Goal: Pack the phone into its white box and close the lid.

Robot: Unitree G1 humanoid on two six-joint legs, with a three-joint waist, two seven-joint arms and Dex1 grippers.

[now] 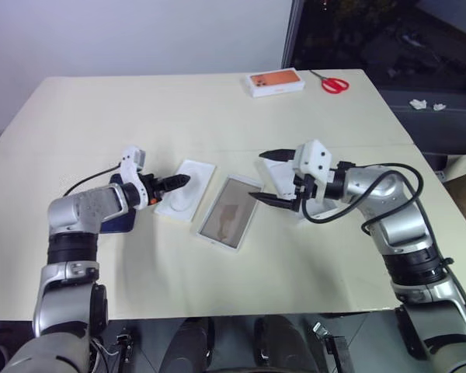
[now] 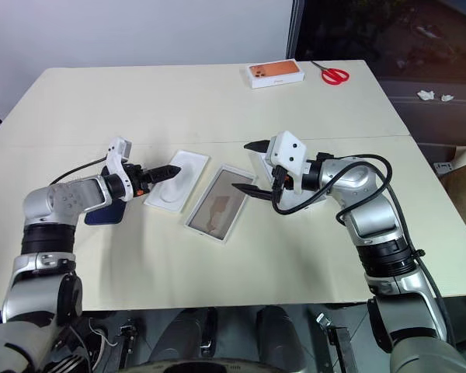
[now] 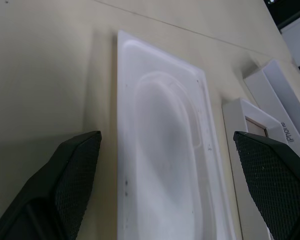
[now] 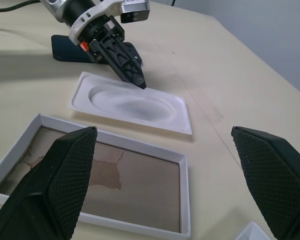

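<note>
The white box (image 1: 227, 212), with its tan-brown floor showing, lies open-side up at mid-table. The dark navy phone (image 2: 102, 215) lies flat at the left, partly hidden under my left arm. Part of the lid (image 1: 320, 208) shows below my right hand, to the right of the box. My left gripper (image 1: 179, 183) is open, low over a white insert with an oval recess (image 1: 188, 194), nothing between its fingers. My right gripper (image 1: 262, 177) is open and empty, hovering above the box's right edge and pointing left.
An orange-topped white box (image 1: 276, 81) and red-handled scissors (image 1: 334, 83) lie at the table's far edge. The white insert lies between the phone and the box. Beyond the table's right edge stands dark furniture (image 1: 443, 116).
</note>
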